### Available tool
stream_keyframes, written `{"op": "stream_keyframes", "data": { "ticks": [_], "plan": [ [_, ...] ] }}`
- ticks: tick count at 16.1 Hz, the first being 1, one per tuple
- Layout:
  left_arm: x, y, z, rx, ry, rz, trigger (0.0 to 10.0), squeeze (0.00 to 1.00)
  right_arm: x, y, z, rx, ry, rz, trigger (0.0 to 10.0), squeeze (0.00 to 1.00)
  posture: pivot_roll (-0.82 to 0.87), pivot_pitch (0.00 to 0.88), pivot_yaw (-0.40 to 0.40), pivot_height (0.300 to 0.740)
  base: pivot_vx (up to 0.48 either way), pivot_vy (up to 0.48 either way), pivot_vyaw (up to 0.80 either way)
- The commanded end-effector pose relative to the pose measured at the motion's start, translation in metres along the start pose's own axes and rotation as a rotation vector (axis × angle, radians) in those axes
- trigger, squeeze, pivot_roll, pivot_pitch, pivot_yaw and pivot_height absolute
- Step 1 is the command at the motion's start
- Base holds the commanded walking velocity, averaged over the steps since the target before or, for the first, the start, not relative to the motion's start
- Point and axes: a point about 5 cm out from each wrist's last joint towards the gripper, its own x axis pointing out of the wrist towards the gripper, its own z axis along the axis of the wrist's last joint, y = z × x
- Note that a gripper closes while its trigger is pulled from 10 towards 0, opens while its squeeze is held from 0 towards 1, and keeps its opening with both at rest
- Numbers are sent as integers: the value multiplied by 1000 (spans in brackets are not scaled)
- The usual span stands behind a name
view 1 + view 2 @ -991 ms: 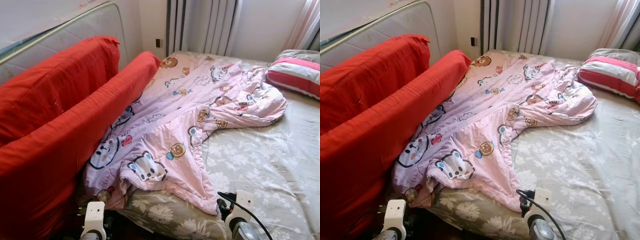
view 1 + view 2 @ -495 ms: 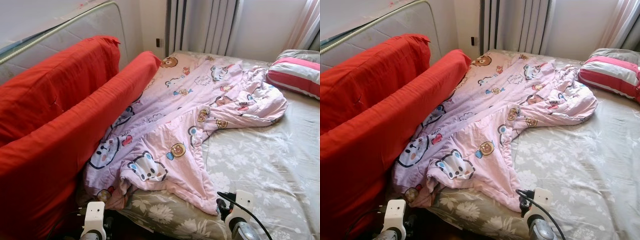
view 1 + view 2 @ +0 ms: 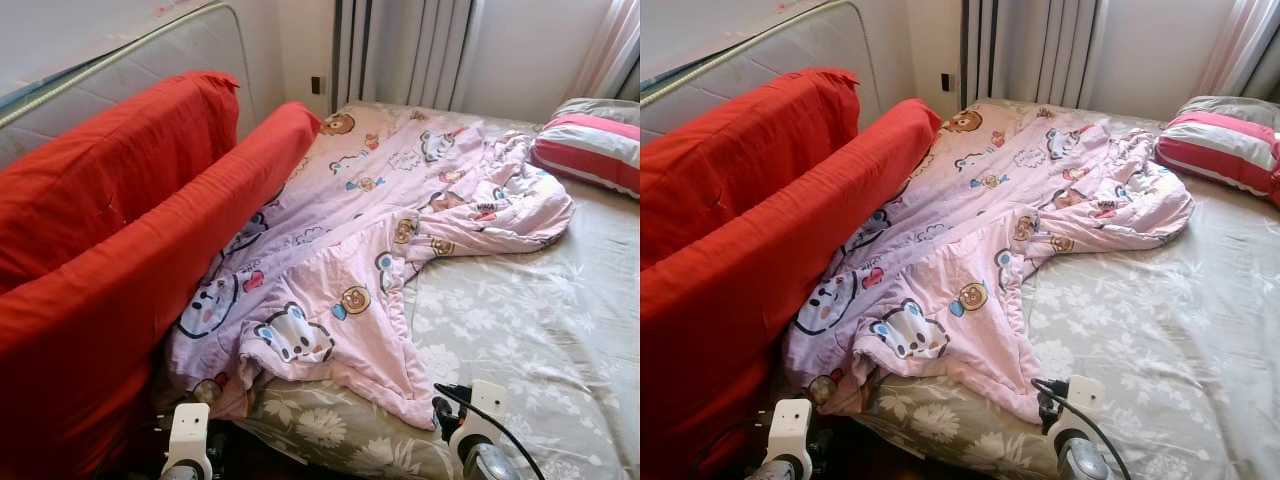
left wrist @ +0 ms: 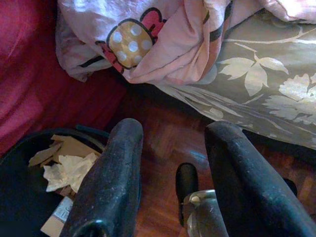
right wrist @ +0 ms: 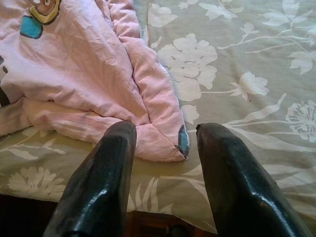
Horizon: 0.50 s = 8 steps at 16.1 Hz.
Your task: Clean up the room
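I stand at the foot corner of a bed (image 3: pixel 560 330) covered by a grey floral sheet. A pink quilt (image 3: pixel 370 250) with cartoon bears lies crumpled across it, running from the far end by the curtains (image 3: pixel 410 50) down to the near edge, where one corner droops over the side. Against the bed on my left lean two red cushions (image 3: pixel 130 250), with a pale mattress (image 3: pixel 130 60) propped on the wall behind them. A striped pillow (image 3: pixel 590 145) sits at the far right, apart from the quilt.

My right gripper (image 5: pixel 165 148) hovers low over the near edge of the bed, its fingers (image 5: pixel 106 182) spread apart and holding nothing; the quilt's pointed corner lies just beyond the gap between them, resting on the sheet.

My left gripper (image 4: pixel 170 148) hangs below the bed edge over the wooden floor (image 4: pixel 163 143), fingers (image 4: pixel 111 182) also apart and empty. Ahead of it the quilt's bunched end hangs off the bed beside the red cushion. Near it stands a dark bin (image 4: pixel 29 197) with crumpled paper (image 4: pixel 69 170) inside.
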Motion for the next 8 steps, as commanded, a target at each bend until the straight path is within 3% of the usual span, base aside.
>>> {"op": "stream_keyframes", "data": {
  "ticks": [1,8],
  "plan": [
    [-1,2,-5,0,21,1,10000,0,0,1,-1,-3,2,3,10000,0,87,76,11,740,244,0,0],
    [-1,2,-5,1,22,0,10000,0,-1,2,-2,0,4,7,10000,0,86,77,13,740,252,0,0]
  ]
}}
